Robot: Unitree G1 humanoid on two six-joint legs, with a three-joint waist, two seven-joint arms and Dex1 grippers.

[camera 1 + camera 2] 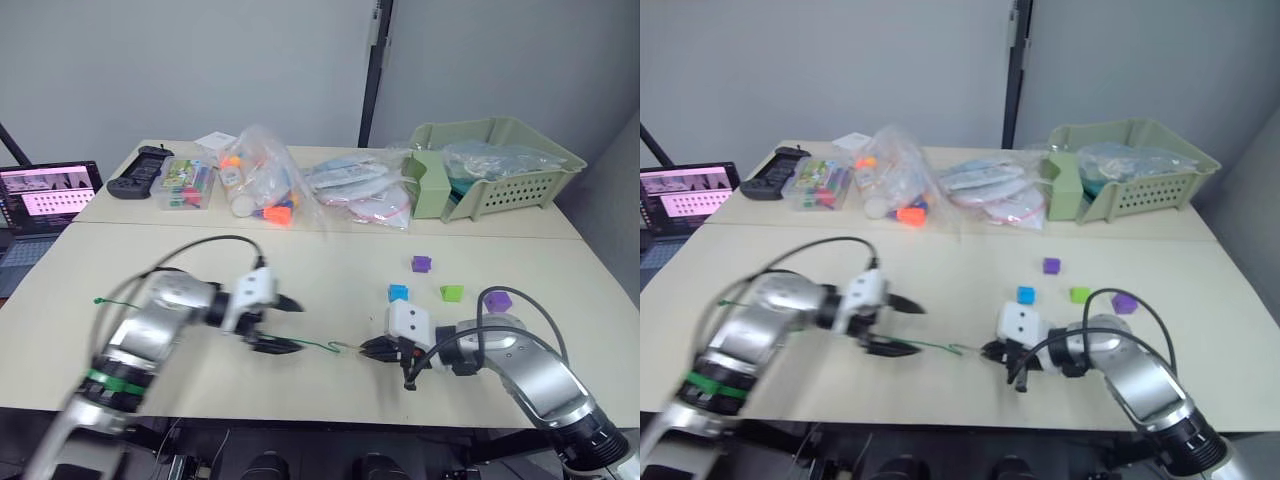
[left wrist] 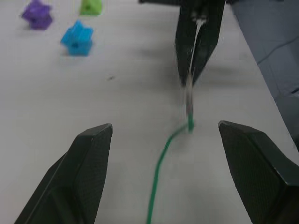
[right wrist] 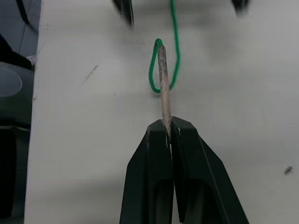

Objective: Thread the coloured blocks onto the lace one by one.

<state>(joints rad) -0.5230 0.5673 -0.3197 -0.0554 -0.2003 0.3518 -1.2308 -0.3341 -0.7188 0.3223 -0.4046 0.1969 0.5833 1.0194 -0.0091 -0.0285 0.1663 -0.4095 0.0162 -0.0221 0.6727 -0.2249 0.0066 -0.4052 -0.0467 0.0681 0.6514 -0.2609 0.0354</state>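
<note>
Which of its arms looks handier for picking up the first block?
Probably the left: the left gripper is open and free, while the right gripper is shut on the lace tip. But the blocks lie nearer the right.

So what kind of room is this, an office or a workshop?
Probably an office or lab set up for robot trials: plain pale tables, a laptop at the left, a green basket and bagged supplies along the far edge.
</note>
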